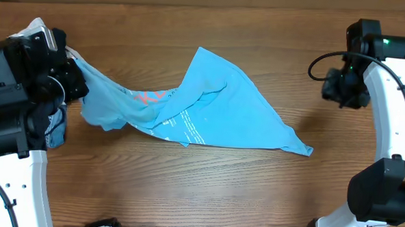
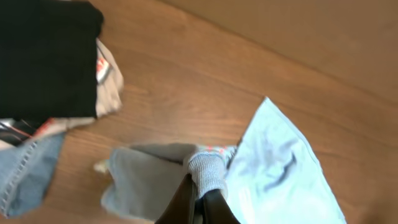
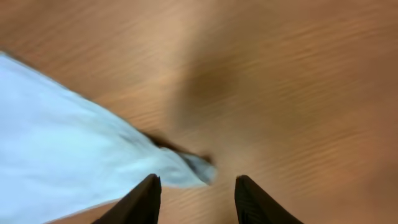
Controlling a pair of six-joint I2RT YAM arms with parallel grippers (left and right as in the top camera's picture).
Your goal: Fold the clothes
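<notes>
Folding barely begun: T-shirt (image 1: 209, 107) lies crumpled across the table (image 1: 254, 191); left hand (image 2: 200, 190) pinches its nine o'clock edge; right hand (image 3: 196, 183), at three o'clock, parted, seemingly empty.

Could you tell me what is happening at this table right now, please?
Two robot arms are working on a sky-blue T-shirt that lies rumpled and unfolded on the wooden table. The left tool is shut on a bunch of fabric at the shirt's left end. The right tool is open and empty, over bare wood near the shirt's right corner. No fold is made yet.
</notes>
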